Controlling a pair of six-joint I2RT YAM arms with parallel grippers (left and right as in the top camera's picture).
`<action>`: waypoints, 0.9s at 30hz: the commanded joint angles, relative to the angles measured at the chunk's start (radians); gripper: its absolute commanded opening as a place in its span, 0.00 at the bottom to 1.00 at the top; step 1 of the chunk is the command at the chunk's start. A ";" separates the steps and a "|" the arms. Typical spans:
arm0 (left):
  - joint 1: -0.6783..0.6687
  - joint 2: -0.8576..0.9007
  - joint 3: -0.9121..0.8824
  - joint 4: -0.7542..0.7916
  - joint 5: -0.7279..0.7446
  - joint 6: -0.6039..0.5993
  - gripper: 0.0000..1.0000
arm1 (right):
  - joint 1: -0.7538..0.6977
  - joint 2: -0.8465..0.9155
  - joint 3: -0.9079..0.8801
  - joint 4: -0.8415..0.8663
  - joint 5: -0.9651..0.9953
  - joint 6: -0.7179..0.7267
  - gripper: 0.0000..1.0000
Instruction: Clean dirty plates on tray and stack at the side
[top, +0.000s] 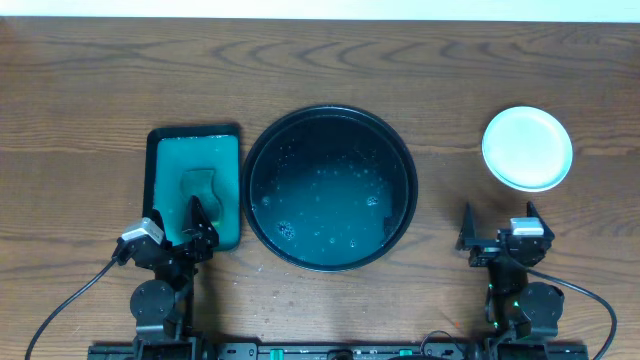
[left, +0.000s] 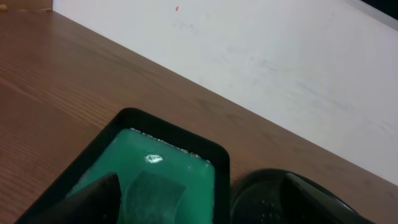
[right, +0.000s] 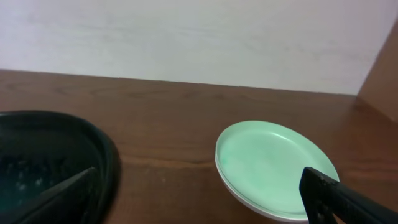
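The round black tray (top: 330, 140) lies at the table's middle, wet with droplets, and no plate lies in it. The plates (top: 527, 148) sit stacked on the table at the right; the top one (right: 273, 158) is pale mint and looks clean, with a white edge under it. My left gripper (top: 180, 222) hovers open over the near end of the green sponge tray (top: 160, 180), its jaws on either side of the sponge (left: 152, 196) without touching it. My right gripper (top: 499, 222) stands open just in front of the plate stack, holding nothing.
The green rectangular sponge tray (left: 221, 165) sits right beside the black tray's left rim (left: 261, 186). In the right wrist view the black tray's rim (right: 109, 158) lies to the left of the plates. A white wall runs along the table's far edge.
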 joint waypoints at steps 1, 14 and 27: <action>0.004 -0.006 -0.012 -0.048 -0.016 0.014 0.82 | -0.006 -0.006 -0.002 0.000 0.074 0.081 0.99; 0.004 -0.006 -0.012 -0.048 -0.016 0.014 0.82 | -0.009 -0.006 -0.002 0.002 0.074 0.091 0.99; 0.004 -0.006 -0.012 -0.048 -0.016 0.014 0.82 | -0.009 -0.006 -0.002 0.002 0.074 0.091 0.99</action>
